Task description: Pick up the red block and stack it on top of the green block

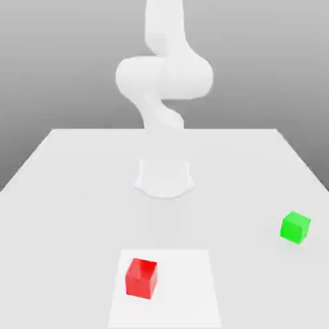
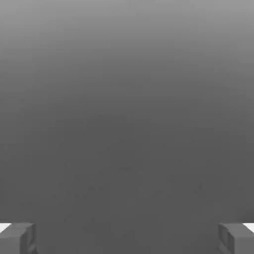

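From my console the red block (image 1: 141,277) and the green block (image 1: 295,227) both look matt and smooth. The table (image 1: 71,193) reads as a flat, pale, matt surface, and the arm (image 1: 164,74) as smooth white with a soft sheen. The fingertips (image 2: 20,238) look dull grey.

My arm (image 1: 164,71) is plain matte white, built of smooth rounded segments, rising from a round white base (image 1: 164,178) on the table (image 1: 64,180). My fingertips (image 2: 17,238) are grey, blocky, white-edged.
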